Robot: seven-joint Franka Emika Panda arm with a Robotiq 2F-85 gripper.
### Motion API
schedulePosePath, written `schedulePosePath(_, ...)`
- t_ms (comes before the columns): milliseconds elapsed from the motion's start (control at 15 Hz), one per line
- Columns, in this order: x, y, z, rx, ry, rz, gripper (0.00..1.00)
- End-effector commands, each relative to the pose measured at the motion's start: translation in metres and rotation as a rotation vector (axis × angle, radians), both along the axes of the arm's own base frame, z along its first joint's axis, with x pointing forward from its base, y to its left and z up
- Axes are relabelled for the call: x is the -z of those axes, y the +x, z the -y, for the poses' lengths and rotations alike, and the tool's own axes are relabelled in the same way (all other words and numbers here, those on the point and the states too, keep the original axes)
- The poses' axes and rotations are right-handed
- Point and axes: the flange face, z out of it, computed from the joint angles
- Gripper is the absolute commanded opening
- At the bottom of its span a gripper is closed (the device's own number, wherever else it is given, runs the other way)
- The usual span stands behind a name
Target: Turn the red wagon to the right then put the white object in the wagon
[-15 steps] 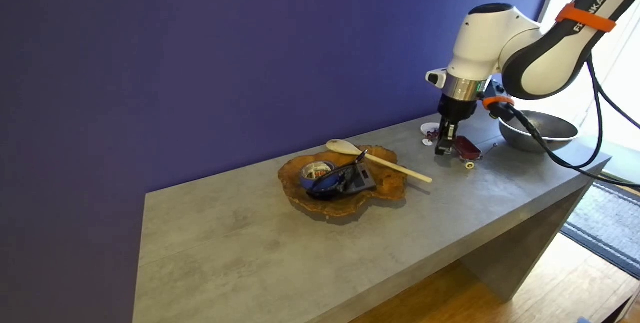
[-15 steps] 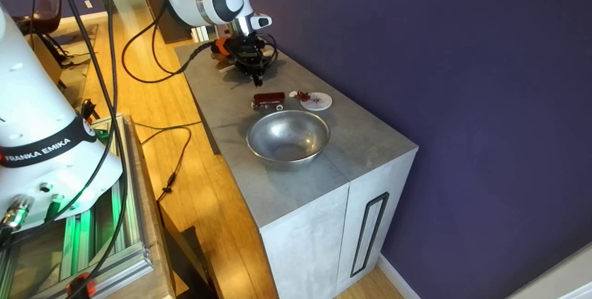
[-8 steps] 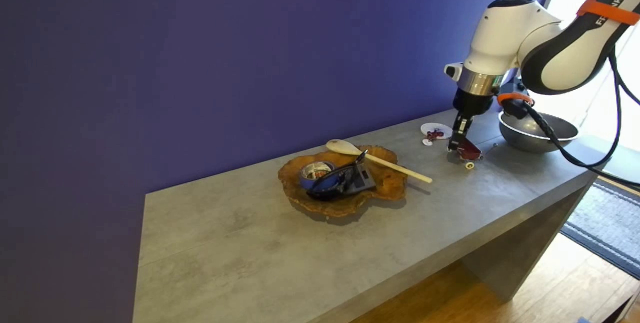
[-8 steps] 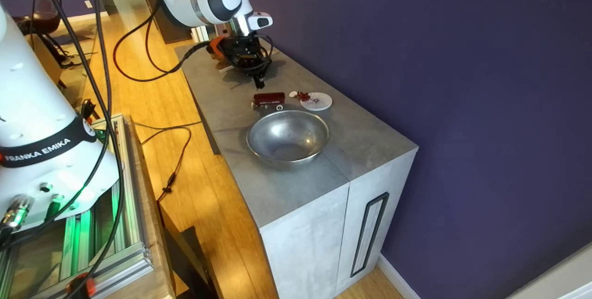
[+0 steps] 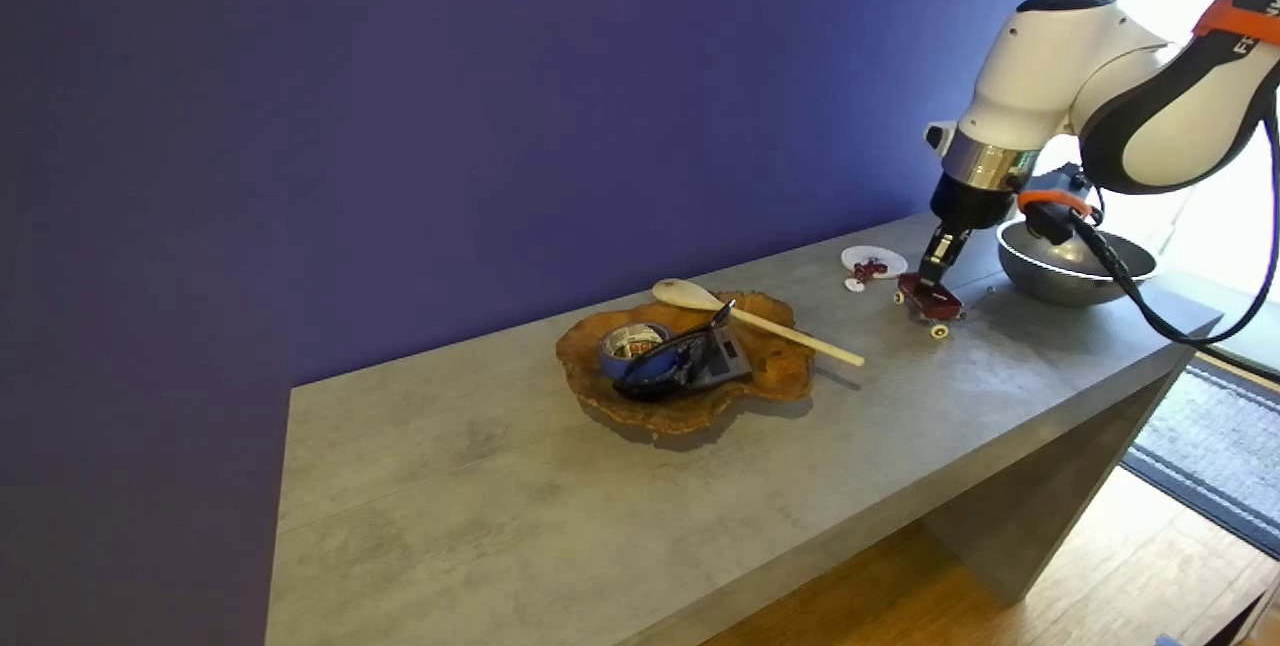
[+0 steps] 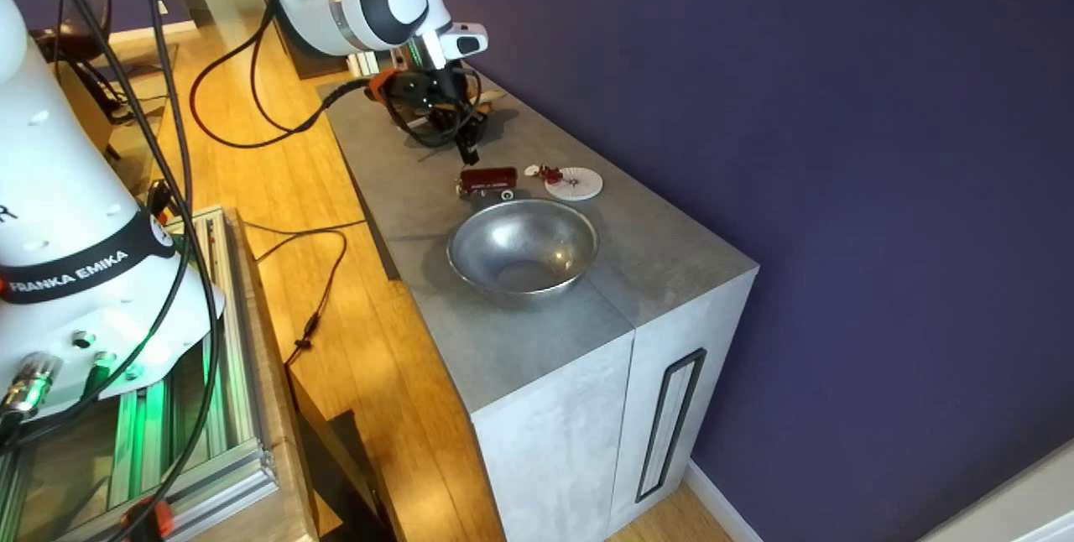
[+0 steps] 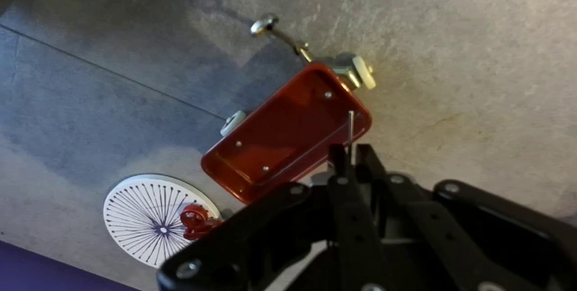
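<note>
Purple wall [image 5: 450, 146] behind, grey counter [image 5: 560, 516] below: the gripper [image 7: 351, 151] is pointing down at the red wagon [image 7: 286, 133].
Whether turning is done isn't showing; the white object [image 7: 151, 219] is lying beside the wagon, not yet loaded. Jaws are looking clenched; the gripper is masking part of that object and any contact.

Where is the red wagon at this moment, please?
In an exterior view, the red wagon sits left of the white object, just behind the metal bowl.
</note>
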Motion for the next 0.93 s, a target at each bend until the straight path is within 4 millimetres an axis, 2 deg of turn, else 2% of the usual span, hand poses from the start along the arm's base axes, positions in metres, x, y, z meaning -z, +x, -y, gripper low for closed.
schedulePosePath(0,-0.005,-0.009,0.007,0.055,0.016,0.026,0.02)
schedulePosePath(333,-0.005,-0.003,0.019,0.111,0.032,0.060,0.02)
schedulePosePath(867,-0.001,-0.003,0.023,0.151,0.051,0.055,0.02)
